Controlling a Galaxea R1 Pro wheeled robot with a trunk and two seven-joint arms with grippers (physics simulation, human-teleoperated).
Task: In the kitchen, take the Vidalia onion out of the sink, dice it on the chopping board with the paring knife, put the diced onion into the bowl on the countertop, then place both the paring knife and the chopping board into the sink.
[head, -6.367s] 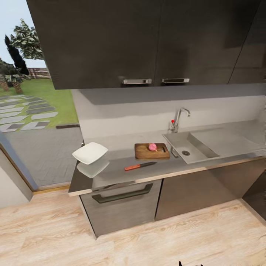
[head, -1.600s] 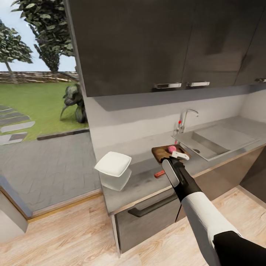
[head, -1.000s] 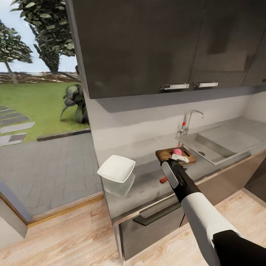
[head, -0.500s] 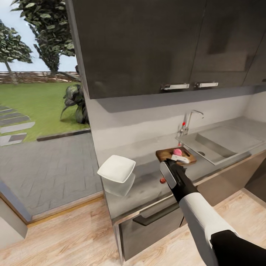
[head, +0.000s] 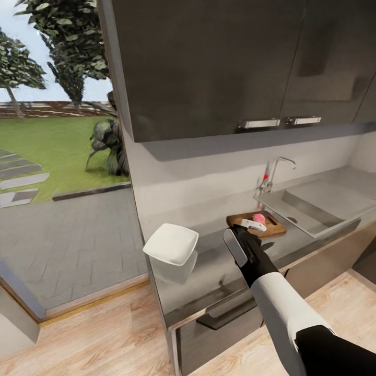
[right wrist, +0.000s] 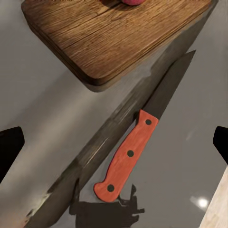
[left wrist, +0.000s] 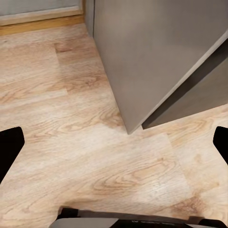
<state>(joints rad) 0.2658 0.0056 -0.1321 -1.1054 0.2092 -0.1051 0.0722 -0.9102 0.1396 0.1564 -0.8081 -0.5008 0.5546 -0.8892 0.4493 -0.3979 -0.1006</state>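
Since half a second ago, the red knife handle by the right arm has become hidden behind that arm in the head view, while the whole picture has been shifted by a camera move. The right claw (head: 249,225) is held above the desk (head: 209,261), just before the chopping board (head: 257,225); its fingers (right wrist: 9,147) are seen spread wide apart at the edges of the right wrist view, with nothing between them. Beneath it the paring knife (right wrist: 142,142) is laid flat on the glossy dark grey slab, its red handle towards the desk's left end and its dark blade pointing past the board's corner, just beside the board (right wrist: 114,38) but apart from it. The Vidalia onion (head: 258,218) is rested on the board. The white bowl (head: 171,244) is stood on the desk's left end, well apart from the board, and nothing can be seen in it. The sink (head: 308,201) is set beyond the board, with its tap (head: 274,172) at the wall. The left claw (left wrist: 114,147) is held wide apart over the wooden floor (left wrist: 71,118) beside a grey cabinet (left wrist: 152,52). Dark wall cabinets (head: 219,62) are hung above, and a lawn (head: 52,146) with trees is seen outside.
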